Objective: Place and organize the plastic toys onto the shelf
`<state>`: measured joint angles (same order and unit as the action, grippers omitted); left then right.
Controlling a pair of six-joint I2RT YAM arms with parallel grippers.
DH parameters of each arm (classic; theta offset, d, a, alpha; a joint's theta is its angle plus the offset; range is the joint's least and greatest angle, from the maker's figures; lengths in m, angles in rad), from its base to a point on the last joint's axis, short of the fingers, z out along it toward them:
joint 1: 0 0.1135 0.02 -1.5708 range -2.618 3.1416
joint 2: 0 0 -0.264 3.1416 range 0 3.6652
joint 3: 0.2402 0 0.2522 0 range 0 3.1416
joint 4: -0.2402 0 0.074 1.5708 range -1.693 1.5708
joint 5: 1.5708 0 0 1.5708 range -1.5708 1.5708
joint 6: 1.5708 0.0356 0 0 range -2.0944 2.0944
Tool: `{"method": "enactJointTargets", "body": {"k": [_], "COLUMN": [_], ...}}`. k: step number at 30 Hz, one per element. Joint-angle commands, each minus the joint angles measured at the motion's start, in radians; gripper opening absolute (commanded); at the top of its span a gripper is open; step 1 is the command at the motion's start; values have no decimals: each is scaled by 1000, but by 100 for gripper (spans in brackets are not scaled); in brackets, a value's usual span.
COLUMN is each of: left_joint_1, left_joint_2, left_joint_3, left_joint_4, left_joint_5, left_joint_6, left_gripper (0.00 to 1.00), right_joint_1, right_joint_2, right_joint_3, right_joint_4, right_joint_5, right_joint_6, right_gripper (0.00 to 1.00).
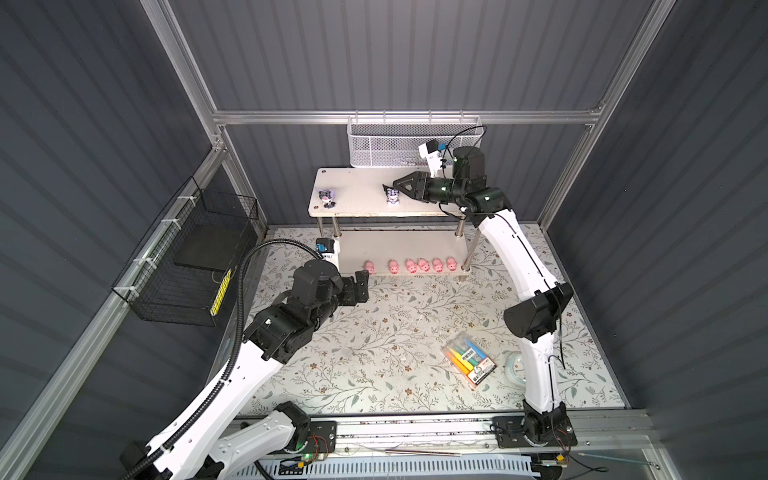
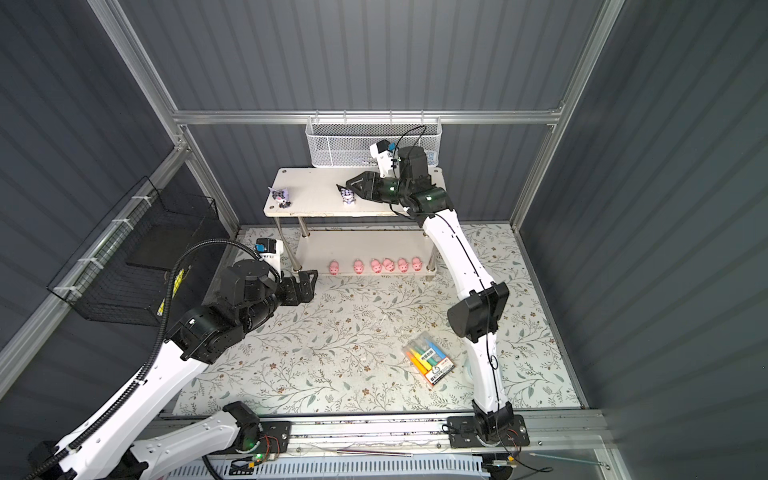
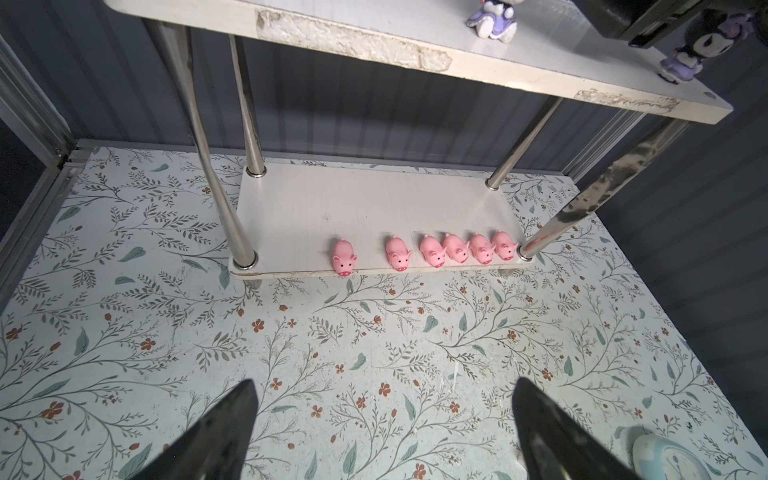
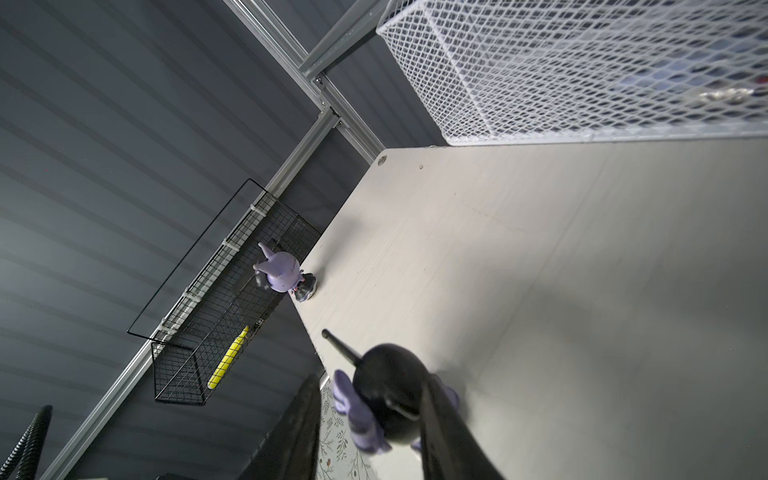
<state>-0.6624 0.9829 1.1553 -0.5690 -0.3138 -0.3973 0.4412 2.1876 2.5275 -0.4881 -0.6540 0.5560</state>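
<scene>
Currently the bench (image 1: 374, 353) is being occupied at its far edge by the shelf (image 1: 357, 183). Left gripper (image 3: 382, 386) is being held over the bench, jaws wide. Right gripper (image 1: 392, 190) is being held with narrow jaws astride the figurine (image 1: 392, 198) mid top board; grip unclear. Six pigs (image 1: 410, 266) are being carried along the lower board's front edge.

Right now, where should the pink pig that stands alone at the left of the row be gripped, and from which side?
I would grip the lone pig across its flanks, jaws coming level from the front. It stands at the front edge of the lower board, snout outward, with both sides free; the upper board may crowd a descent from above.
</scene>
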Motion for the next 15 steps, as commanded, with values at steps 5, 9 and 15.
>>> {"method": "enactJointTargets", "body": {"k": [5, 9, 15], "left_joint_1": [-3, -4, -3], "left_joint_2": [-26, -30, -27], "left_joint_3": [-9, -10, -1], "left_joint_4": [-19, -22, -28], "left_joint_5": [8, 8, 8], "left_joint_6": [-12, -12, 9], "left_gripper": [95, 95, 97], "right_joint_1": [6, 6, 5], "right_joint_2": [-64, -69, -72], "right_joint_3": [-33, -31, 35], "right_joint_4": [7, 5, -49], "right_joint_5": [18, 34, 58], "right_joint_6": [-24, -27, -61], "right_gripper": [41, 43, 56]}}
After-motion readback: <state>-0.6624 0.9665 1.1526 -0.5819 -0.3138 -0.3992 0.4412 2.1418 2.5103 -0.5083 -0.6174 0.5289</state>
